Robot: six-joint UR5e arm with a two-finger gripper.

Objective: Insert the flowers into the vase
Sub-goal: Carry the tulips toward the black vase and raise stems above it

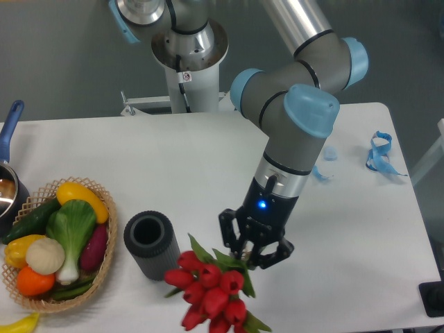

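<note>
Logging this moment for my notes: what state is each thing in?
hand: shut on the flowers' stems
flowers: held, up in the air beside the vase, not in it
vase: upright, mouth empty
basket: full of vegetables
blue ribbon: loose on the table

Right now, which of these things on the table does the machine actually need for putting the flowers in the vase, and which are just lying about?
Needed for the job:
- red tulips
- dark vase
- claw, at the tulip stems

Just lying about:
- wicker basket of vegetables
- blue-handled pot
- blue ribbon scraps
</note>
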